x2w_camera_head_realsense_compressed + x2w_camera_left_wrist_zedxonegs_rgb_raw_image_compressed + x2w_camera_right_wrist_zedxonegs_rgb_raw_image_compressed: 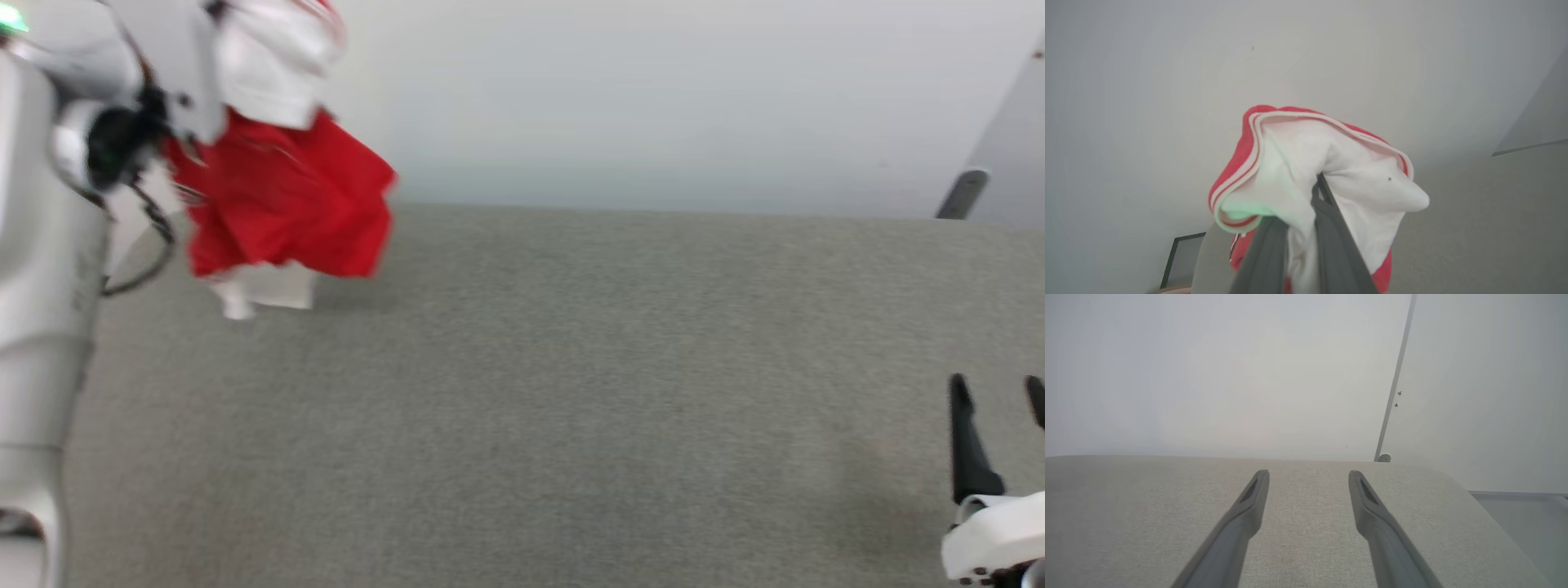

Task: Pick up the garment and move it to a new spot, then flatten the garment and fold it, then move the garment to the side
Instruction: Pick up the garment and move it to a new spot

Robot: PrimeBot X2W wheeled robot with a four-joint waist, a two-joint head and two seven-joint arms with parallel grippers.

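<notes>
Up high at the head view's left, holds the shirt (pixel 286 204) bunched in the left gripper (pixel 1298 208), beside the pale left arm (pixel 49 245). Hangs as a loose red bundle with white cloth at top and bottom, all blurred. Sits over the far left part of the grey pad (pixel 571 408); cannot tell whether the lowest white fold touches it. Close up in the left wrist view, pinches a white fold between both dark fingers (pixel 1331 228), jaws narrow, with cloth draped over the left one. Shows a red edge with red-and-white striped trim curling over the top of the white cloth. Behind, has a plain pale wall (pixel 1167 81). Low at the head view's right, spreads the right gripper (pixel 998 396) wide and empty, fingers pointing up the view, over the pad and well apart from the shirt. In the right wrist view, points the same two fingers along the pad's plain weave toward the wall.
</notes>
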